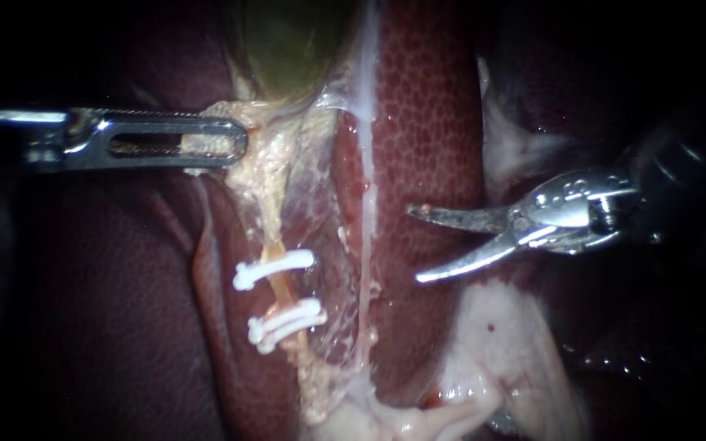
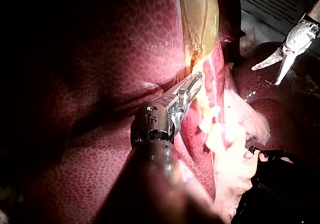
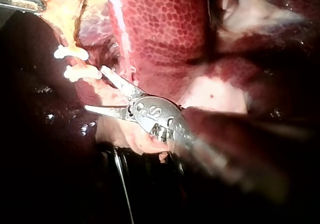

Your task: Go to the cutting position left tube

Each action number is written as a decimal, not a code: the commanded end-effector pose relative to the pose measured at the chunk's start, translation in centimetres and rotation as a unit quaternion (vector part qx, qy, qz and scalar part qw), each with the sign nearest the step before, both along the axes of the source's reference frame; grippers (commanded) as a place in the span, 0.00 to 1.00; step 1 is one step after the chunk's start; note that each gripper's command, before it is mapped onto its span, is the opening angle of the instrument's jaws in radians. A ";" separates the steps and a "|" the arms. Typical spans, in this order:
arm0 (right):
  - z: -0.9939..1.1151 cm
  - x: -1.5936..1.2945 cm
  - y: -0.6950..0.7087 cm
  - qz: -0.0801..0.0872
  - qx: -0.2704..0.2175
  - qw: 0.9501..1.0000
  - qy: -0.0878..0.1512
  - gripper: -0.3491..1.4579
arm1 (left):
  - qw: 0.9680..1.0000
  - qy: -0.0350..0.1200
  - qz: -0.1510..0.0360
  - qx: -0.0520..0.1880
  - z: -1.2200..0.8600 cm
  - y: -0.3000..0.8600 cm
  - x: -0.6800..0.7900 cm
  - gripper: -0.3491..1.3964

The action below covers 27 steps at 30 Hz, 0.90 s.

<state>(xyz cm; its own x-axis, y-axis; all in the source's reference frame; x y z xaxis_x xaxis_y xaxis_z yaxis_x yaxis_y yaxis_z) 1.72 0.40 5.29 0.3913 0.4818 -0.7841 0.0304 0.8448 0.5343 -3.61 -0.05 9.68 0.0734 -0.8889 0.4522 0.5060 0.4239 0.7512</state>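
The left tube (image 1: 278,287) is a thin yellowish strand that carries three white clips, an upper clip (image 1: 274,269) and two close together below. My left instrument (image 1: 206,144) has its slotted jaws shut on the yellowish tissue (image 1: 243,114) just below the green gallbladder (image 1: 288,41), holding it to the left. My right instrument (image 1: 414,245) has curved blades standing open over the liver (image 1: 426,106), well to the right of the clips and apart from the tube. In the right wrist view its open blades (image 3: 95,88) lie just short of the clips (image 3: 82,73).
A pale whitish strand, the right tube (image 1: 367,212), runs down between the clipped tube and the blades. White fatty tissue (image 1: 500,343) lies below my right instrument. Dark liver (image 1: 108,327) fills the left side.
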 end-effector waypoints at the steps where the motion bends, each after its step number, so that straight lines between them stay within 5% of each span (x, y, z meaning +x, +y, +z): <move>1: 0.04 0.03 -0.03 -0.003 0.000 1.000 0.002 0.99 | 1.000 0.000 0.000 0.000 0.00 0.00 0.00 0.00; 17: 1.03 0.75 -0.68 -0.050 0.033 0.998 -0.001 0.99 | 1.000 0.000 0.000 0.000 0.00 0.00 0.00 0.00; 27: 1.29 1.05 -0.85 -0.060 0.046 0.997 -0.003 0.99 | 1.000 0.000 0.000 0.000 -0.01 -0.01 0.00 0.00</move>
<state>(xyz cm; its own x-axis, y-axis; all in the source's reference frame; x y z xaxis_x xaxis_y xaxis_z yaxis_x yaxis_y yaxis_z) 2.78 -0.46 6.58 0.4555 0.5015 -0.7355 0.1258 0.7817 0.6109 -3.61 -0.06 9.68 0.0735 -0.8889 0.4522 0.5058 0.4240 0.7512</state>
